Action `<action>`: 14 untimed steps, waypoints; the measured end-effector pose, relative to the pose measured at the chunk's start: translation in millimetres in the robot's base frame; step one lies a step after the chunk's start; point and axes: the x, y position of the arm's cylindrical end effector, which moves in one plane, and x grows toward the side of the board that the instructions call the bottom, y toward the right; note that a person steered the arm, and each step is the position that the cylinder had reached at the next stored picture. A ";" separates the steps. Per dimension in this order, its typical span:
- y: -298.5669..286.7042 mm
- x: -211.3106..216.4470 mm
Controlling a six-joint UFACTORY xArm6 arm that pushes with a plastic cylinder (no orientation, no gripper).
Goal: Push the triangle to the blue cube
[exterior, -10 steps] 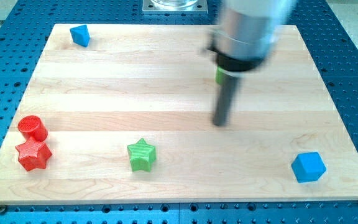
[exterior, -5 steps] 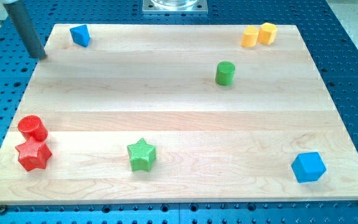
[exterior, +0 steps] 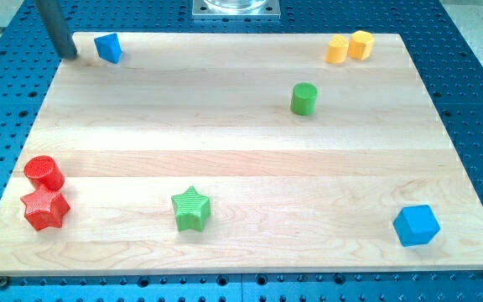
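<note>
The small blue triangle (exterior: 107,47) sits at the board's top left corner. The blue cube (exterior: 415,225) sits near the bottom right corner, far from it. My tip (exterior: 70,55) rests at the board's top left edge, just left of the blue triangle, with a small gap between them. The rod rises from there out of the view's top.
A green cylinder (exterior: 303,98) stands right of the middle. Two yellow blocks (exterior: 348,46) touch at the top right. A green star (exterior: 191,209) lies at the bottom middle. A red cylinder (exterior: 44,173) and a red star (exterior: 44,208) sit together at the bottom left.
My rod swept from the board's middle to beyond its left edge, then moved up and right to just left of the blue triangle. No block has moved.
</note>
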 end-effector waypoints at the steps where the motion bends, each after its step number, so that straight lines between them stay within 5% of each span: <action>1: 68.6 17.9; 2: 167.7 78.4; 3: 150.1 100.4; 4: 98.3 65.5; 5: 169.4 42.5; 6: 248.3 85.1; 9: 338.4 62.7; 11: 344.1 207.4; 12: 373.0 240.4; 13: 346.4 228.8; 14: 388.9 273.2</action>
